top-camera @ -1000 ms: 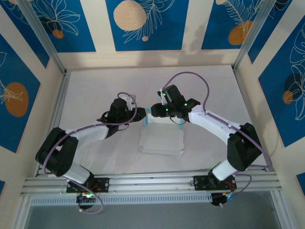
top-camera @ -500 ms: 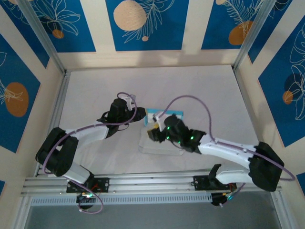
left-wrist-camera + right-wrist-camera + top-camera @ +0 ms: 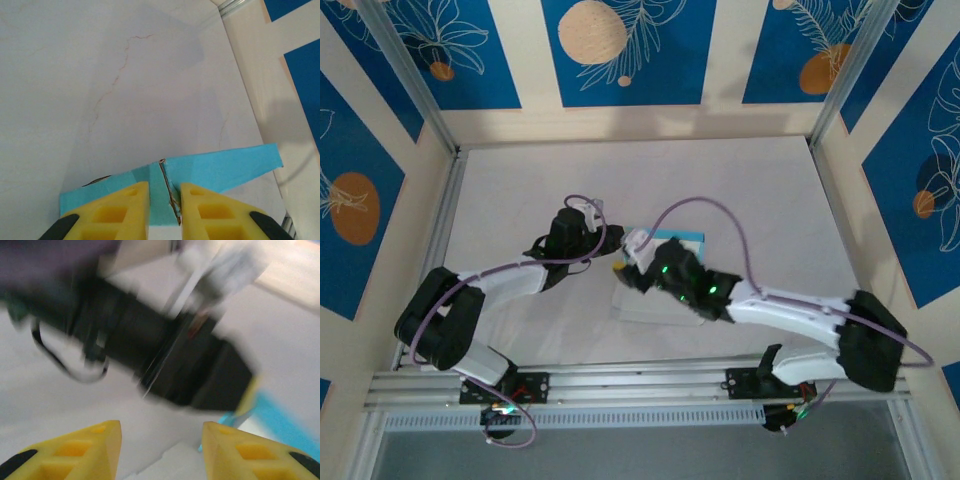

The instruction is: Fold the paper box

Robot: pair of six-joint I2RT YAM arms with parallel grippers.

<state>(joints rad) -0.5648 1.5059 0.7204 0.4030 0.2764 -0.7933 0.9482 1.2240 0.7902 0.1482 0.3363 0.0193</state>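
Left claw [image 3: 164, 194] pinches an upright flap of the thin light-blue card paper box [image 3: 225, 165]; right claw [image 3: 160, 432], open, faces it just beside.

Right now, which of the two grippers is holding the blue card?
The left gripper: its yellow fingers pinch a raised blue flap of the paper box. The right gripper is open, holding nothing.

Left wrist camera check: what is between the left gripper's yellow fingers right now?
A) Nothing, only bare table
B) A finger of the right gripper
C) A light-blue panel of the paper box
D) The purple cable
C: in the left wrist view the left gripper has its yellow fingers closed on a light-blue card panel of the paper box.
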